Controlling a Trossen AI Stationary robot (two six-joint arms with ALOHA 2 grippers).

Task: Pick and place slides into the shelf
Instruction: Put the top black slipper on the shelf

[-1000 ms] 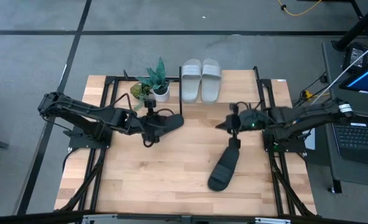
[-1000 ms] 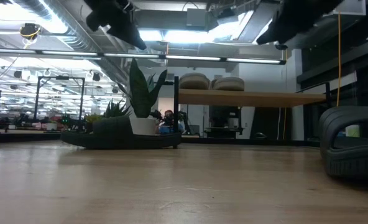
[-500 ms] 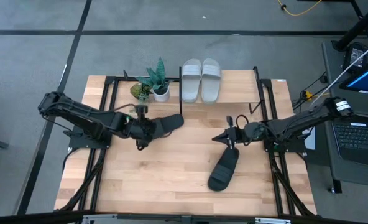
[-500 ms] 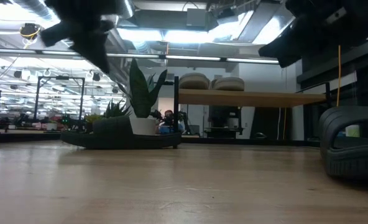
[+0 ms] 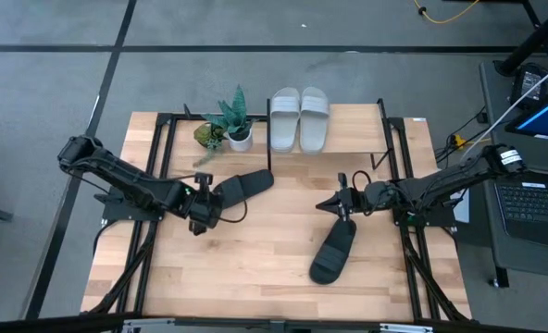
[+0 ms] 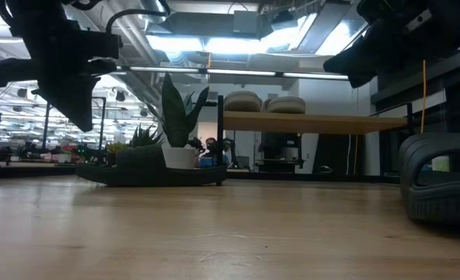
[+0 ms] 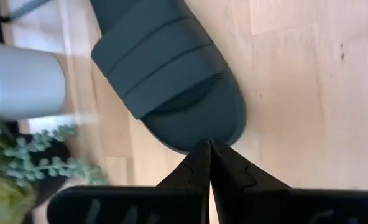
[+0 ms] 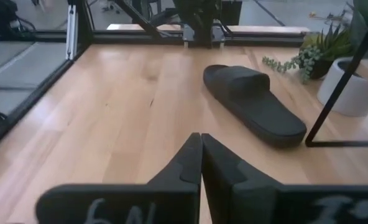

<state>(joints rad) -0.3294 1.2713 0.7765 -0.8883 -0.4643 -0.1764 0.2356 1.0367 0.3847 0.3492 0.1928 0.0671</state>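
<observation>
Both pale slides (image 5: 300, 118) sit on the shelf (image 5: 348, 125); two black slides (image 5: 242, 185) (image 5: 332, 252) lie on the worktop (image 5: 255, 268); left hand (image 5: 200, 204) and right hand (image 5: 342, 205), both closed and empty, should open, then grip a strap squarely.

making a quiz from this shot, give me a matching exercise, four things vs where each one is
Things:
1. white slides
2. plant
3. left gripper
4. right gripper

Places:
A. beside the shelf, in a white pot
B. shut, just off the end of the black slide by the plant
C. on the shelf top
D. shut, above the other black slide

Pairs: 1-C, 2-A, 3-B, 4-D
</observation>
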